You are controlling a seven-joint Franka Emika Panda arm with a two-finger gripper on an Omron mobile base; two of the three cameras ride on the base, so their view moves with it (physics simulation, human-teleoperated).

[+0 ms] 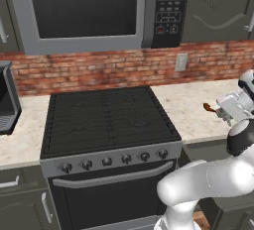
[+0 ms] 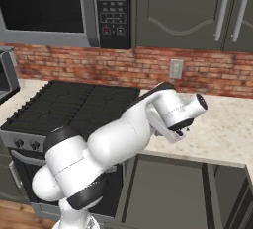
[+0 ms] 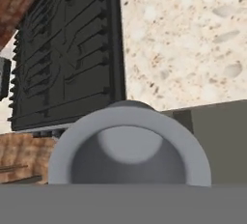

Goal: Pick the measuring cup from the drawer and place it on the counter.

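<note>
The gripper [image 2: 184,133] is squeezed shut on the measuring cup [image 3: 129,146], which sits right up close to the hand camera, its round open mouth facing us. The fingers themselves are hidden behind the cup.

Going from big to small: the black stove [image 1: 109,117] is at nine o'clock from the hand. The beige counter [image 2: 222,124] spreads out at three o'clock, under and past the hand. The open drawer [image 2: 168,188] is at six o'clock, below the counter edge. A small brown thing [image 1: 210,108] close by is the cup's handle.

The cup could slip, because the grip looks to be only on its edge. Let go too early and it might drop back into the drawer.

The white arm bends up from the base, elbow high, with the wrist turned sideways just over the counter edge.
</note>
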